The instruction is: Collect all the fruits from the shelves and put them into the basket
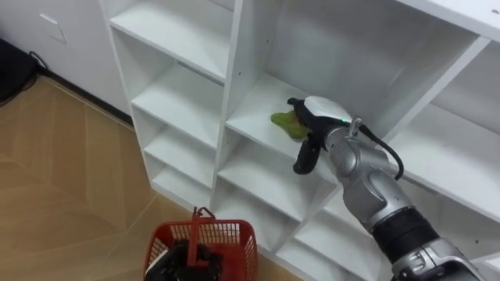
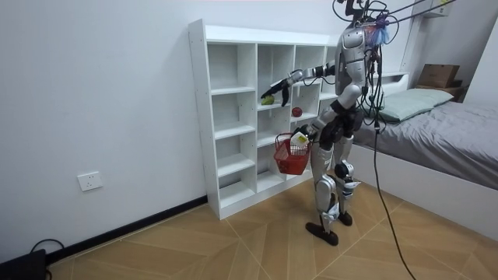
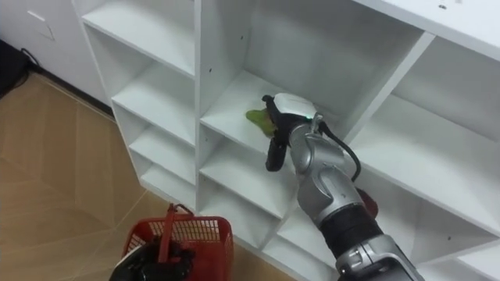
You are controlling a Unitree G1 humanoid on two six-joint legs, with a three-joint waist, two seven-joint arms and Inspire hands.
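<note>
While the robot stands before the white closet [image 1: 231, 70], its right hand [image 1: 316, 115] touches the green fruit [image 1: 282, 120] lying on a middle shelf [image 1: 254, 105]; the fingers are wide open. Its left hand [image 1: 186, 261] grips the red basket [image 1: 234, 232] by the handle.

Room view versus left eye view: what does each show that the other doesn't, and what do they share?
Room view: the whole robot standing before the white shelf unit, a red fruit in one compartment, a bed behind it. Left eye view: a look down into the compartment, the right hand over the green fruit, and the upright handle of the red basket. Both: shelf unit, green fruit, reaching right arm, red basket in the left hand.
</note>
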